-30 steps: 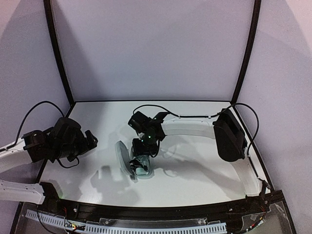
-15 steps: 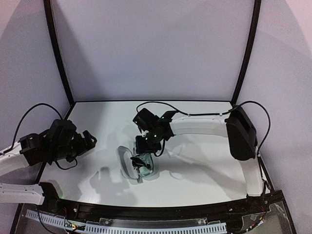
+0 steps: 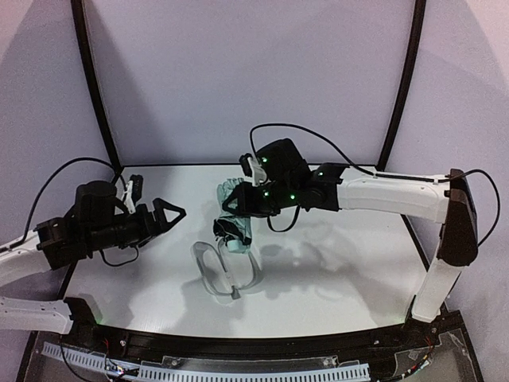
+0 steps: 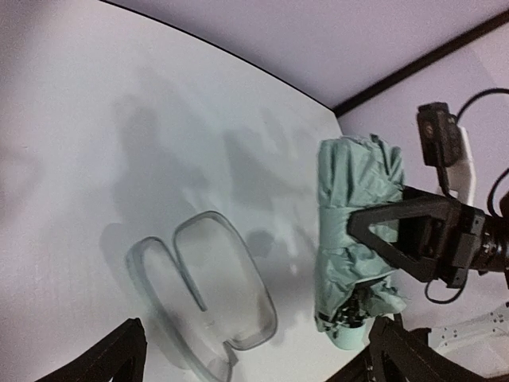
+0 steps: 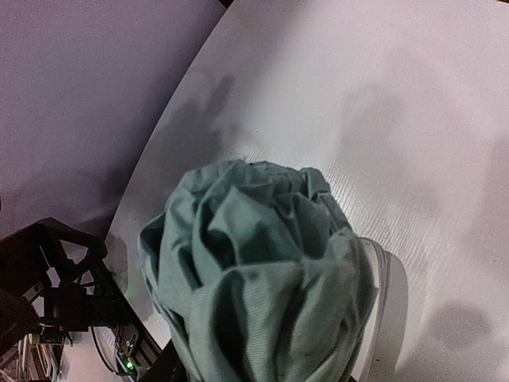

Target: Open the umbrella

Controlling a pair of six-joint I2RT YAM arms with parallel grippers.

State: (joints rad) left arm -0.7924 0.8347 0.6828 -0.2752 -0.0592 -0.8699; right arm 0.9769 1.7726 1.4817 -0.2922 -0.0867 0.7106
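Cool, even light is falling from overhead, laying soft grey shadows on the white table (image 3: 342, 278). The umbrella (image 5: 262, 278) fabric is blurring slightly in the right wrist view; frame edges are bowing.

A pale two-shell case (image 3: 223, 270) lies open on the white table (image 3: 342, 274).

Umbrella (image 3: 232, 216) up off the table (image 3: 342, 274), just behind the case (image 3: 223, 272) (which lies flat on it); left gripper (image 3: 157, 202) to their left, apart.

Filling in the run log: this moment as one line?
right gripper: shut on umbrella, held above table | left gripper: open, empty | case: open on table | umbrella: folded
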